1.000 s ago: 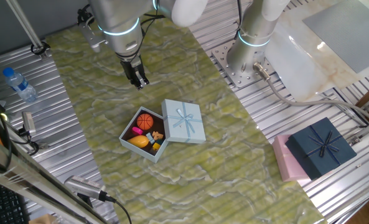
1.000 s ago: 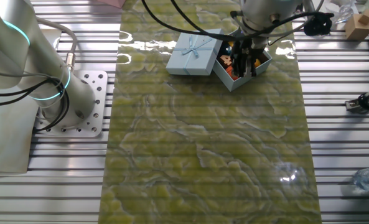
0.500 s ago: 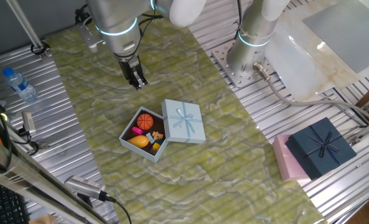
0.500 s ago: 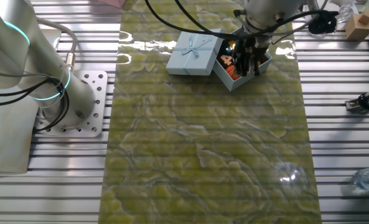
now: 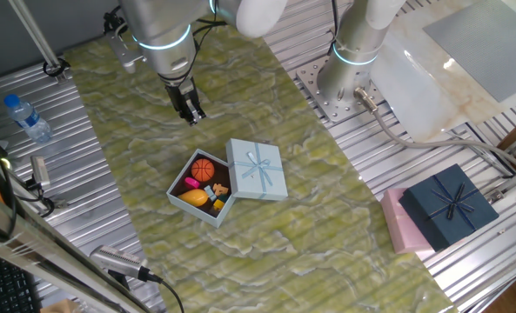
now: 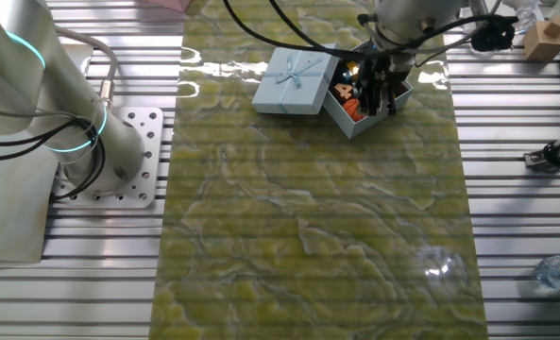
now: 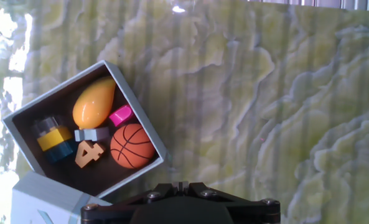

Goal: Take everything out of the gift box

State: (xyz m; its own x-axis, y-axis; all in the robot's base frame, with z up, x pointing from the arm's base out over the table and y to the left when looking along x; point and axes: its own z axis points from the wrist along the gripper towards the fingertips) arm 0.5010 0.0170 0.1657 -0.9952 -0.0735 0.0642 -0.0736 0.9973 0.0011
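The pale-blue gift box (image 5: 180, 171) lies open on the green mat, with its bowed lid (image 5: 258, 169) leaning beside it. Inside are an orange basketball (image 5: 204, 168), a yellow-orange mango (image 5: 194, 198) and a magenta piece (image 5: 190, 183). The hand view shows the basketball (image 7: 132, 145), mango (image 7: 93, 102), magenta piece (image 7: 121, 115), an orange number four (image 7: 88, 153), a grey bit (image 7: 91, 133) and a yellow-and-blue block (image 7: 55, 142) within the box rim (image 7: 140, 118). My gripper (image 5: 190, 111) hangs shut and empty above the mat, off to one side of the box. Its tips (image 7: 179, 184) meet at the bottom edge of the hand view.
A dark navy box with bow (image 5: 449, 204) rests on a pink box (image 5: 397, 222) at the right. A water bottle (image 5: 27, 117) lies at the left. A second arm's base (image 5: 349, 69) stands behind the mat. A wooden block (image 6: 549, 38) sits off the mat.
My gripper has drifted a little sideways above the mat. The box, lid and toys have not moved.
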